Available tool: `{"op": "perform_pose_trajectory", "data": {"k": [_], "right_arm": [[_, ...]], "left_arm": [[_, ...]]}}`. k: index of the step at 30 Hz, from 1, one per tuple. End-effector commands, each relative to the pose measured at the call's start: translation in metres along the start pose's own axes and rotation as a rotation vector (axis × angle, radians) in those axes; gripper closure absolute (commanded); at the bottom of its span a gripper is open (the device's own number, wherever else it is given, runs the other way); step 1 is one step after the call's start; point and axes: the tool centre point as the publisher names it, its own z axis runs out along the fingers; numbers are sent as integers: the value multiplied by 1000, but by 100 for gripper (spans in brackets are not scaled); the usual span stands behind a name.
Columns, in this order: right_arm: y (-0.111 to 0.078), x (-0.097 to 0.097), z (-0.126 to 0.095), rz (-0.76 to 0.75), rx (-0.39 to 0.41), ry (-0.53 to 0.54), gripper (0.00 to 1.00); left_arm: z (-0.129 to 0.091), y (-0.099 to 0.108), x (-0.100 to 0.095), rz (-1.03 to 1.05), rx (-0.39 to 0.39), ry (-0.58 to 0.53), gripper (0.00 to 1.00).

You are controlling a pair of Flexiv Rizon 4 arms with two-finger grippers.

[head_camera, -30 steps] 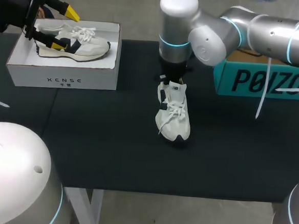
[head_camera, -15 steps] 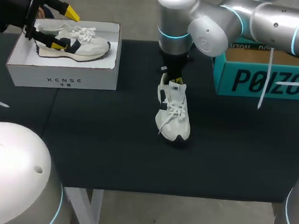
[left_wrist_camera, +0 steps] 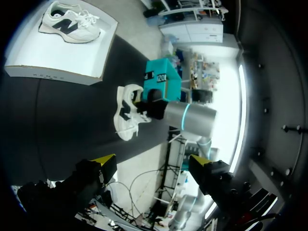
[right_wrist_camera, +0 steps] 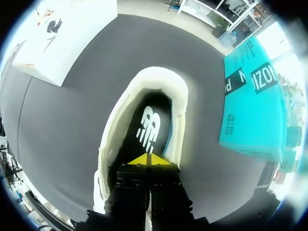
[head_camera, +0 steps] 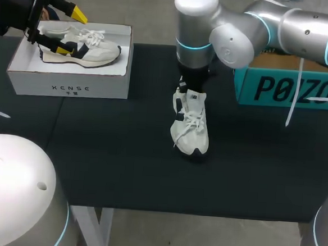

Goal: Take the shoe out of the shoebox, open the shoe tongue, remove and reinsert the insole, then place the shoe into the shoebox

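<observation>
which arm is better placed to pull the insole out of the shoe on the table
Right. The right gripper sits in the opening of the white lace-up shoe, closed tips over the black insole. The left gripper hangs open above the white cardboard shoebox, far off.

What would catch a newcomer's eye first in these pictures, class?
A white sneaker stands mid-table on the black table, with the right pincer set in its heel opening, yellow tips together over the dark insole. At the far left, a second sneaker lies in a white shoebox, the open left pincer hovering by it. A teal box sits far right.
</observation>
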Motion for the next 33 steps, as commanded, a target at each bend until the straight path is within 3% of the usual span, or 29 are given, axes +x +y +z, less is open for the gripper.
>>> {"op": "perform_pose_trajectory", "data": {"k": [1, 17, 28, 33], "right_arm": [[5, 6, 16, -1, 13, 7, 100], [0, 20, 39, 2, 40, 56, 100], [23, 9, -13, -17, -79, 48, 100], [32, -6, -17, -16, -100, 6, 100]], "left_arm": [[0, 0, 0, -1, -1, -2, 0], [0, 0, 0, -1, -1, -2, 0], [0, 0, 0, -1, -1, -2, 0], [0, 0, 0, -1, -1, -2, 0]]}}
